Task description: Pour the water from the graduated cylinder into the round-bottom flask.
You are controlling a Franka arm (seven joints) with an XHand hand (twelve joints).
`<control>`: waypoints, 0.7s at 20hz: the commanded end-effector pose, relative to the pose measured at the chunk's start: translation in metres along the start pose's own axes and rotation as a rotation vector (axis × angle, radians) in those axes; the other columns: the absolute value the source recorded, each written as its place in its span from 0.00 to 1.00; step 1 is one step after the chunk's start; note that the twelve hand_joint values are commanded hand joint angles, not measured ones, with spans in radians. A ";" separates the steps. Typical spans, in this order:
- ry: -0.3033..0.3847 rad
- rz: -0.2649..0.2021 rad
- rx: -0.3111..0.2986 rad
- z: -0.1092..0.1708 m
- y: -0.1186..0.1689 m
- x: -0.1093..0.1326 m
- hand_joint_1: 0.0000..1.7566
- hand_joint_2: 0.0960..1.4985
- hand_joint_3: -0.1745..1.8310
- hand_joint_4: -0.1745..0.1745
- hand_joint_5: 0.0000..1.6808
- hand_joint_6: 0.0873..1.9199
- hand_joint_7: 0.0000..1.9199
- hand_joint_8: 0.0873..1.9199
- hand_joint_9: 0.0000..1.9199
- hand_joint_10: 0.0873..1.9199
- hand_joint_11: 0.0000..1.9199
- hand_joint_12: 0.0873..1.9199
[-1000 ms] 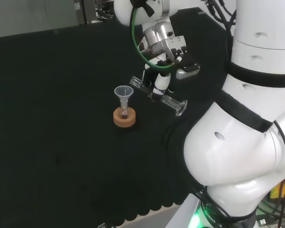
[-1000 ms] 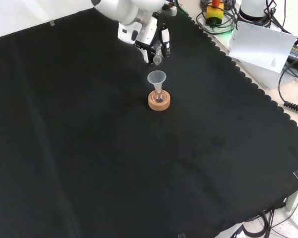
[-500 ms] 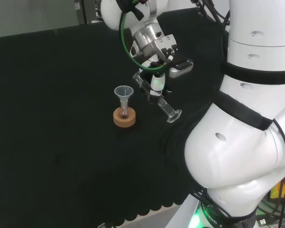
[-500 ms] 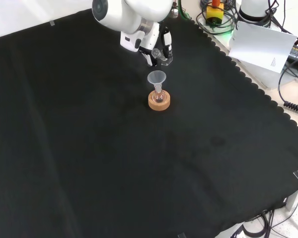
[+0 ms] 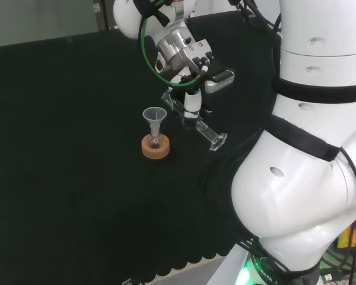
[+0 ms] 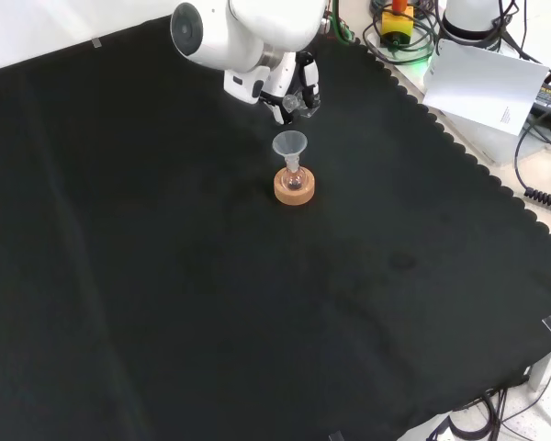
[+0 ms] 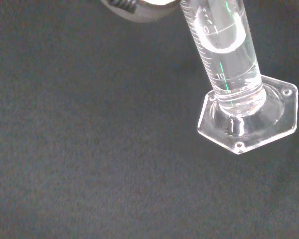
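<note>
Fingers curled round cylinder | hand holds it tilted in air, foot low, just right of funnel in head view | flask on cork ring

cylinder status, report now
Hand shut on graduated cylinder, tilted, mouth toward funnel. Water visible inside near its base. Flask upright on cork ring. Nothing in the way.
</note>
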State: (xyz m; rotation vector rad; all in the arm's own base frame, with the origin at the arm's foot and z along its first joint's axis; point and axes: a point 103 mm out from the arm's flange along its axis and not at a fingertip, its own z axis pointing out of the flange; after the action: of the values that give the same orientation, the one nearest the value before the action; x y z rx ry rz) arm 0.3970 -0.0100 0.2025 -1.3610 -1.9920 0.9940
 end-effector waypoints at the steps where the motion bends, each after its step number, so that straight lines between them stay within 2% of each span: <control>1: -0.029 0.018 0.054 -0.004 0.000 0.002 0.64 0.72 0.08 0.37 0.61 0.47 0.69 0.12 0.78 0.00 0.71 0.35; 6: -0.041 0.036 0.103 -0.006 0.001 0.003 0.64 0.72 0.08 0.37 0.61 0.47 0.69 0.12 0.78 0.00 0.71 0.35; 14: -0.054 0.078 0.237 -0.008 0.007 0.004 0.64 0.72 0.08 0.37 0.61 0.47 0.70 0.11 0.78 0.00 0.71 0.35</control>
State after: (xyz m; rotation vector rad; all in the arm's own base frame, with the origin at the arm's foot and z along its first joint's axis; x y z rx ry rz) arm 0.4039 -0.0040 0.2028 -1.3146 -1.8699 1.1821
